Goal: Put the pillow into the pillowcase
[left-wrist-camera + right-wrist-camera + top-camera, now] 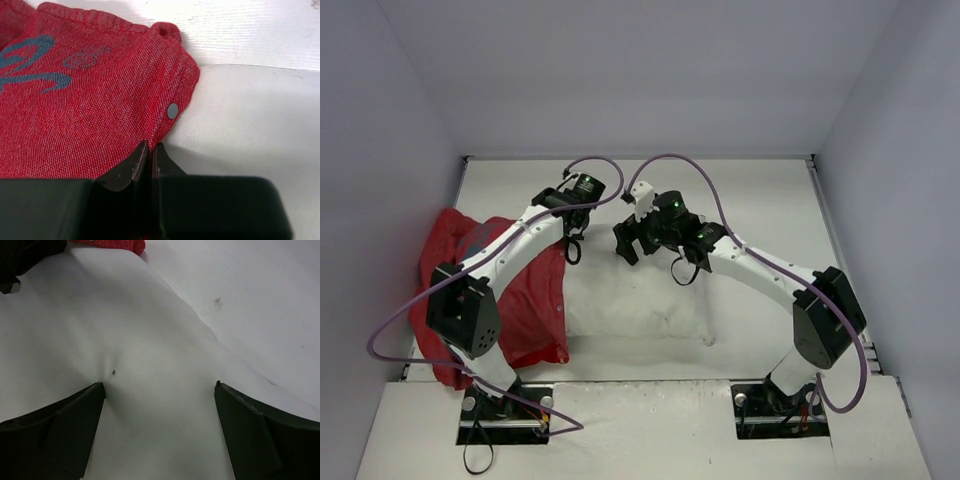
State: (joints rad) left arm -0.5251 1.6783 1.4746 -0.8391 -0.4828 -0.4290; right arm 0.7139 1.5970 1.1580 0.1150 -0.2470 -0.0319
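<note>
Gently lift the pillowcase (90,115) hem your left gripper (151,151) pinches. Your right gripper (160,385) straddles the pillow (100,315), jaws wide; push left.

I count one white pillow (630,295) and one red pillowcase (525,320), both on the single bench (760,200). Two robot arms stand at its near edge, the left arm (515,240) and the right arm (765,268). There are two purple cables, the left cable (372,345) and the right cable (670,157). One round grey snap (172,110) shows on the pillowcase's hem.
</note>
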